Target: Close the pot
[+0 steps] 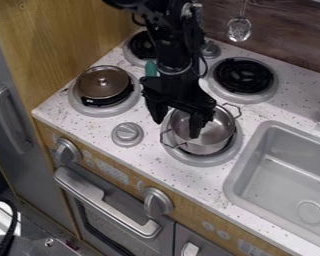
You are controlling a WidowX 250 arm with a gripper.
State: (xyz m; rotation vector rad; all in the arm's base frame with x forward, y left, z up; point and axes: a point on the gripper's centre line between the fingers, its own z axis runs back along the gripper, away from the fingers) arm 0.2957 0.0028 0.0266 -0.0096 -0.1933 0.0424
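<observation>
Above the uncovered pot (207, 149), we find the tool (179, 120) with its fingers apart. The lid (114, 88) lies over the left burner (120, 109). We should grip its knob (102, 80) squarely, lift it level, and center it before release.

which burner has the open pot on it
The front-right burner: the silver pot sits on it, beneath the gripper. The front-left one bears the lid; the back two show black coils.
</observation>
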